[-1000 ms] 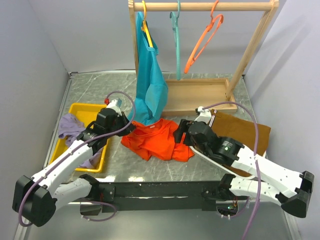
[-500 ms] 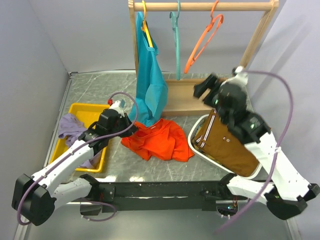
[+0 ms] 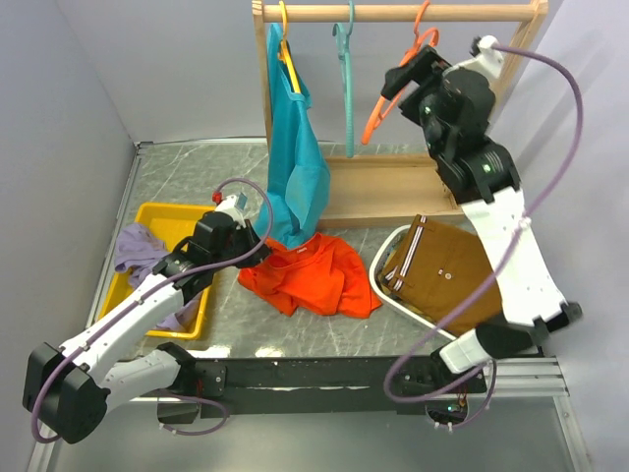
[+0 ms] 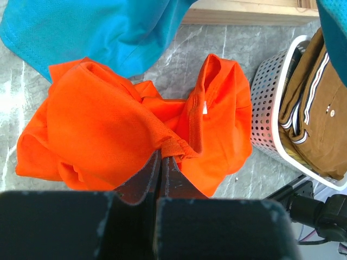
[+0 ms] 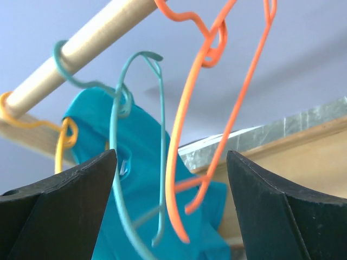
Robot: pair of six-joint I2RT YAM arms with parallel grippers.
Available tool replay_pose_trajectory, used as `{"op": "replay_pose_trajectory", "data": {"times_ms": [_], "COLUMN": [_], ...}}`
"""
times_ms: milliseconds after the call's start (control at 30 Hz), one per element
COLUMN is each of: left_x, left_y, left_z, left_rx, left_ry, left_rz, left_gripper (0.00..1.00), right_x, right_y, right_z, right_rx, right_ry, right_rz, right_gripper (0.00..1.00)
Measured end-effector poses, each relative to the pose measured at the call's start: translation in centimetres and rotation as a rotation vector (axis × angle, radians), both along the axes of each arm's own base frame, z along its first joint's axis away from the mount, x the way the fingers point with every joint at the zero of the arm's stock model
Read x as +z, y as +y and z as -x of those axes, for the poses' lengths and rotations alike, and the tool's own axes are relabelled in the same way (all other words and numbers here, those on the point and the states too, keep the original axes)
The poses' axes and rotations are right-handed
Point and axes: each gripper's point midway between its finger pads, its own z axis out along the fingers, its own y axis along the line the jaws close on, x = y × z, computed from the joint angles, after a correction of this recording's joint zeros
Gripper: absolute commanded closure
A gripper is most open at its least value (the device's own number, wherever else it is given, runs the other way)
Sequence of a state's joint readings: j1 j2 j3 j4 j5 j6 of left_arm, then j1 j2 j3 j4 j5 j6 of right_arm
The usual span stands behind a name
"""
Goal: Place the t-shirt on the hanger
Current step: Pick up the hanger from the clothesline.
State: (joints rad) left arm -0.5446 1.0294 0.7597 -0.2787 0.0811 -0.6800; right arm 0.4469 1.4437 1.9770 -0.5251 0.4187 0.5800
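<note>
Right arm has swung up from the basket side to the rail (image 3: 393,12) at approx. 1 o'clock since the earlier frame. Left arm and the t-shirt (image 3: 316,277) look unchanged.

My right end effector (image 3: 407,73) is spread wide. In the wrist view the hanger (image 5: 170,173) hangs between its fingers (image 5: 282,216), but whether they touch it I can't tell. It's hooked on the rail, w/ the teal hanger (image 5: 113,141) just beside it at 9 o'clock.

My left end effector (image 4: 161,172) is pressed together, pinching a seamed fold of the t-shirt (image 4: 97,124). The shirt lies crumpled on the tabletop (image 3: 197,167) near centre. Its 12 o'clock edge sits under the hem of the teal tee (image 3: 295,167), and the white basket (image 3: 378,264) is just beside it at 3 o'clock.

Step in hand, as I judge it, is fetching the hanger, w/ the shirt pre-held for threading.

Next move, prob.:
- Close the right fingers on the hanger's arm or neck.
- Lift so the hook clears the rail w/o snagging the teal one.
- Bring it down toward the shirt.
- Left then needs to open up the collar or hem, since the shirt is bunched though the neck opening shows.
</note>
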Motion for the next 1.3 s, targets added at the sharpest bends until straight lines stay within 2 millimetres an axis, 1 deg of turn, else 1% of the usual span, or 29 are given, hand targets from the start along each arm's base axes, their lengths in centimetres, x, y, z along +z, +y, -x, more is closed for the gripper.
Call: {"op": "replay_pose_trajectory", "data": {"times_ms": [100,200,267,333,433,500,600,667,733,800,900,1000,1033,1100,1133,1167,1267,1300], "left_x": [0.0,-0.1,-0.1,-0.2,0.0,0.1,0.1,0.1,0.1,0.1,0.1,0.1,0.1,0.1,0.1,0.1,0.1,0.1], "left_y": [0.0,0.1,0.1,0.2,0.3,0.4,0.5,0.5,0.5,0.5,0.5,0.5,0.5,0.5,0.5,0.5,0.5,0.5], "left_z": [0.0,0.1,0.0,0.1,-0.1,-0.1,-0.2,-0.2,-0.2,-0.2,-0.2,-0.2,-0.2,-0.2,-0.2,-0.2,-0.2,-0.2], "left_rx": [-0.003,-0.003,-0.001,0.002,0.009,0.012,0.015,0.015,0.015,0.015,0.014,0.014,0.014,0.014,0.014,0.014,0.015,0.015], "left_ry": [-0.002,0.0,0.001,0.003,-0.001,-0.004,-0.005,-0.004,-0.005,-0.005,-0.005,-0.005,-0.005,-0.005,-0.005,-0.005,-0.006,-0.006], "left_rz": [-0.005,-0.007,-0.01,-0.015,-0.021,-0.024,-0.028,-0.028,-0.028,-0.028,-0.028,-0.027,-0.027,-0.027,-0.027,-0.027,-0.027,-0.027], "left_gripper": [0.99,0.99,0.99,0.99,0.99,0.99,0.99,0.99,0.99,0.99,0.99,0.99,0.99,0.99,0.99,0.99,0.99,0.99], "right_x": [-0.1,-1.0,-2.2,-3.4,-5.6,-6.7,-8.8,-9.6,-9.4,-8.5,-6.8,-5.3,-5.0,-4.5,-4.2,-3.9,-3.7,-4.1], "right_y": [0.9,1.7,2.2,2.4,2.2,1.7,0.6,-0.2,-1.1,-2.1,-3.4,-4.3,-4.5,-4.6,-4.7,-4.5,-3.9,-3.6], "right_z": [-2.2,-4.1,-5.2,-5.8,-5.9,-5.7,-4.6,-3.6,-2.6,-1.4,0.3,1.1,1.1,0.7,0.3,-0.2,-2.3,-2.9], "right_rx": [-0.003,-0.005,-0.006,-0.007,-0.017,-0.033,-0.053,-0.064,-0.079,-0.094,-0.112,-0.117,-0.115,-0.095,-0.086,-0.076,-0.039,-0.023], "right_ry": [0.015,0.051,0.086,0.123,0.186,0.216,0.268,0.292,0.292,0.274,0.233,0.189,0.181,0.173,0.175,0.168,0.166,0.175], "right_rz": [0.015,0.046,0.07,0.094,0.14,0.167,0.218,0.243,0.258,0.261,0.268,0.282,0.286,0.304,0.315,0.322,0.354,0.368], "right_gripper": [0.1,0.1,0.1,0.1,0.1,0.09,0.09,0.1,0.11,0.13,0.19,0.28,0.34,0.39,0.46,0.5,0.5,0.5]}}
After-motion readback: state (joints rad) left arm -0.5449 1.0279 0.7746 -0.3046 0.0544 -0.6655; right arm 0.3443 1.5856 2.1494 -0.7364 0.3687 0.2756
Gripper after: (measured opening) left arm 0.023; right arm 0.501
